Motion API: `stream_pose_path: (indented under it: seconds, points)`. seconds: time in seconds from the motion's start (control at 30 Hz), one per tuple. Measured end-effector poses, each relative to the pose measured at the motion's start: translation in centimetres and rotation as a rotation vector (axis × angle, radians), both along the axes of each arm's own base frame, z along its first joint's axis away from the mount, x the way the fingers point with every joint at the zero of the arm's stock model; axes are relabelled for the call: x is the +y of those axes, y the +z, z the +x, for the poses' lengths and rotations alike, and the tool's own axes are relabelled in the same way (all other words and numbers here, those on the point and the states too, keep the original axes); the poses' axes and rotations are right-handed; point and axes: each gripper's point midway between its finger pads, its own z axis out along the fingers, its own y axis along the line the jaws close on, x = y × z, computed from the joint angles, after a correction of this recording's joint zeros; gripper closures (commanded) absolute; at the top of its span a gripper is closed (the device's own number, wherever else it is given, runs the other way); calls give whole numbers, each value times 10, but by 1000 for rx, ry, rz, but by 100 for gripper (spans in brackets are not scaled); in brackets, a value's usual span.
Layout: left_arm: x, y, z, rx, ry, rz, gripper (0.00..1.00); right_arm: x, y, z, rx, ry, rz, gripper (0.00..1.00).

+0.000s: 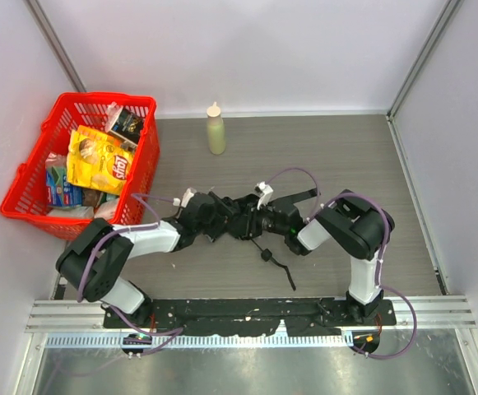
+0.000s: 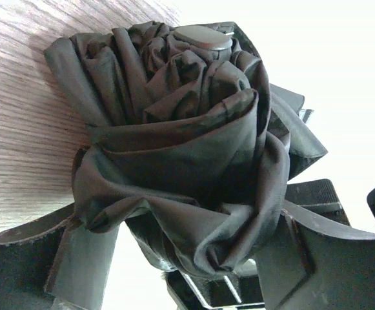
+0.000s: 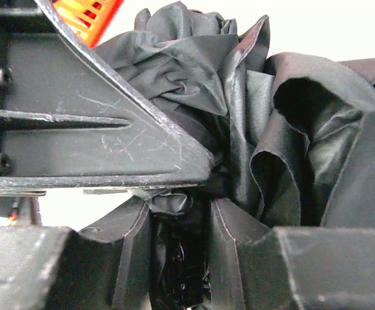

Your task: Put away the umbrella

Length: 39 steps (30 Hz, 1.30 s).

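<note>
The umbrella [image 1: 240, 222] is a crumpled black fabric bundle held off the table between my two arms at the centre. Its strap [image 1: 278, 265] trails down toward the near edge. My left gripper [image 1: 215, 217] comes in from the left. In the left wrist view its fingers [image 2: 84, 258] stand wide apart either side of the rolled umbrella [image 2: 174, 129], so this gripper [image 2: 193, 261] is open. My right gripper [image 1: 265, 220] comes in from the right. In the right wrist view it [image 3: 181, 252] is shut on a dark fold of the umbrella [image 3: 258, 116].
A red basket [image 1: 33, 177] holding snack packets stands at the back left, also visible as the basket [image 3: 87, 16] in the right wrist view. A pale squeeze bottle [image 1: 215, 130] stands upright at the back centre. White walls enclose the wooden table on three sides.
</note>
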Motion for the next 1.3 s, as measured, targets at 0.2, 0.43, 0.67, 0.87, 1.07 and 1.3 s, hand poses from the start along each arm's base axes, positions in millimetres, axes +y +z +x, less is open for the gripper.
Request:
stream_pose_path:
  seconds: [0.2, 0.43, 0.67, 0.87, 1.07, 1.3]
  points:
    - [-3, -4, 6, -13, 11, -9, 96, -5, -2, 4, 84, 30, 86, 99]
    - [-6, -5, 6, -20, -2, -26, 100, -9, -1, 5, 154, 16, 16, 41]
    - [-13, -2, 7, -34, -20, -58, 100, -33, 30, -21, 142, -32, -208, 24]
    - [-15, -1, 7, -32, -28, -65, 100, -36, 55, -33, -161, -88, -427, 25]
    - [-15, -1, 7, -27, -29, -65, 100, -32, 34, -25, -376, -113, -680, 26]
    - [-16, 0, 7, -20, -31, -65, 100, -44, -3, 5, -489, -212, -906, 35]
